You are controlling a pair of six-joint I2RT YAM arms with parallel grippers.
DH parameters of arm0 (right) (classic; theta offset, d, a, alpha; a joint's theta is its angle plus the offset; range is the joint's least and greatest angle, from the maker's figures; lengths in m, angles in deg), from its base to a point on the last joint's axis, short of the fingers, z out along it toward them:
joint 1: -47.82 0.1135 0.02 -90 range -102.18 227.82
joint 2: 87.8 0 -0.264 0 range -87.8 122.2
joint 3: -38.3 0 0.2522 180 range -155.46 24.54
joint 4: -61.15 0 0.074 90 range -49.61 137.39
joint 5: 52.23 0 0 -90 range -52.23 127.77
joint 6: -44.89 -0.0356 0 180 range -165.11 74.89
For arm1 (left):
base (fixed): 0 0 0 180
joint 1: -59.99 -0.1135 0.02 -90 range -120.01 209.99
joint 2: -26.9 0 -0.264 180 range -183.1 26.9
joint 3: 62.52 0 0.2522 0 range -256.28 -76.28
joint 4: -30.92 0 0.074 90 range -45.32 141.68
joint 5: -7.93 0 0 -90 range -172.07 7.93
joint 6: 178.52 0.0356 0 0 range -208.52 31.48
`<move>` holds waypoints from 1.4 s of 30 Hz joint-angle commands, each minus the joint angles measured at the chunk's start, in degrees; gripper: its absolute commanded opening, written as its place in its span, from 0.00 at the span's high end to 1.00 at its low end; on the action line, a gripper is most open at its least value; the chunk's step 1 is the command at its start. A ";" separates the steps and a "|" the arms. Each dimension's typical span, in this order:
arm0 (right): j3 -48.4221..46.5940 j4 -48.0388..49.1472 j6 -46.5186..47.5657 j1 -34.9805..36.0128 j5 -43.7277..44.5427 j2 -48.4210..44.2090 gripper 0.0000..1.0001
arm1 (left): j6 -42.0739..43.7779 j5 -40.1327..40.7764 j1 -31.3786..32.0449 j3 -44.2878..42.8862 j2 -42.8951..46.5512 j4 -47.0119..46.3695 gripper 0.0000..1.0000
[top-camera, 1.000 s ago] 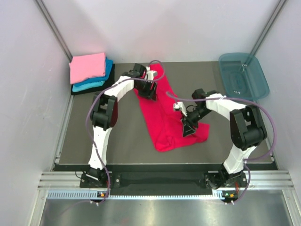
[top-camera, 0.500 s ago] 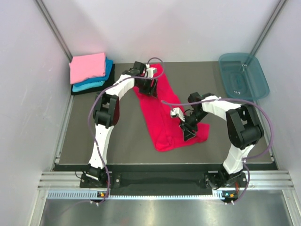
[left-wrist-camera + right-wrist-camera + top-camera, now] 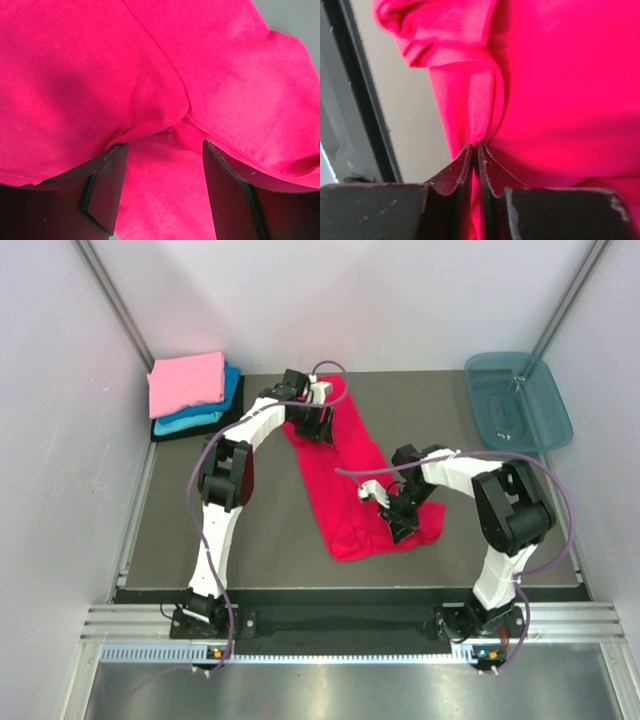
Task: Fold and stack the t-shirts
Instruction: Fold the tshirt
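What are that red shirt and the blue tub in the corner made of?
The red shirt looks like soft matte knit fabric, likely cotton: it creases and bunches, and stitched hems show in the wrist views. The tub looks like smooth translucent teal plastic: the surface beneath shows through and its rim holds a rigid shape.

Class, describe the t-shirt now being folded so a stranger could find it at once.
On the dark table, between the two arms, lies the red t-shirt, spread out and rumpled. Unlike the folded shirts stacked at the far left corner, it lies open, with both grippers on it.
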 commanded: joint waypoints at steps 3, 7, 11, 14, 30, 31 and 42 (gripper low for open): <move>3.03 -2.30 0.98 2.91 0.90 -11.09 0.93 | 1.63 2.11 -1.62 -2.53 -0.31 -1.50 0.33; 5.32 -4.14 0.80 5.55 1.52 -16.90 0.94 | 2.25 2.73 -1.62 -2.89 0.13 -1.41 0.33; 8.92 -5.64 0.10 9.23 0.64 -19.89 0.92 | 3.13 3.43 -1.62 -2.54 1.71 -0.97 0.33; 11.91 -6.61 0.28 14.06 1.77 -20.33 0.93 | 4.09 3.78 -1.62 -1.14 3.64 -0.62 0.32; -1.52 -6.56 -3.83 5.40 1.17 -25.17 0.76 | 2.35 14.51 -3.20 3.61 16.99 0.70 0.20; -2.40 -4.26 -8.21 3.03 0.12 -25.08 0.76 | 1.56 14.07 -4.42 4.57 17.61 0.53 0.20; -19.35 16.86 -28.45 -12.10 -3.49 -5.06 0.80 | -18.31 4.57 -10.50 9.33 14.03 -7.29 0.26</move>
